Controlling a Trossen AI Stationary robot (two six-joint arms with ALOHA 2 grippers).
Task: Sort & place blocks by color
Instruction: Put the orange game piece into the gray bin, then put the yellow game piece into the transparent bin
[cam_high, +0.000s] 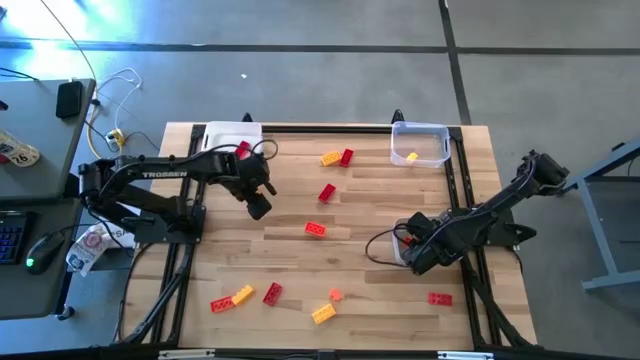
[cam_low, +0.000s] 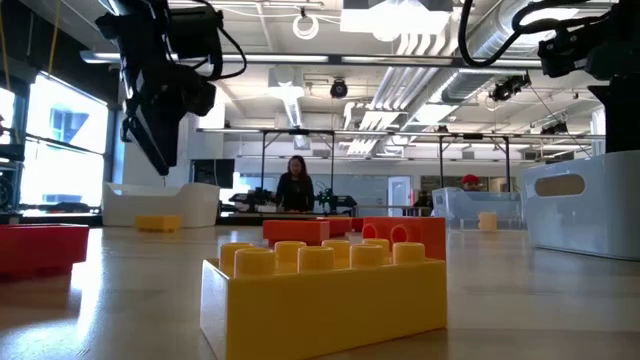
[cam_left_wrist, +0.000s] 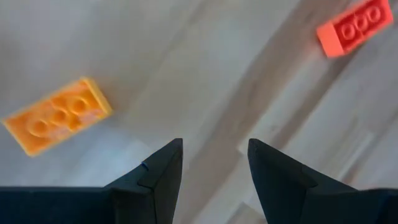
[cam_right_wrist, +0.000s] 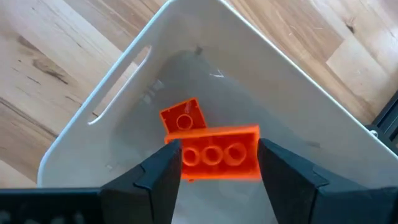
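My right gripper (cam_right_wrist: 219, 163): fingers spread around long orange studded brick (cam_right_wrist: 219, 153), over white plastic tray (cam_right_wrist: 124, 81) at frame centre | advice: lift straight, clear walls | left gripper (cam_left_wrist: 214, 163): parted, empty above wooden worktop (cam_high: 370, 205)

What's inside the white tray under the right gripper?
Two orange blocks lie in the white tray, below the right gripper with its jaws apart. The fingers cover the tray's near part.
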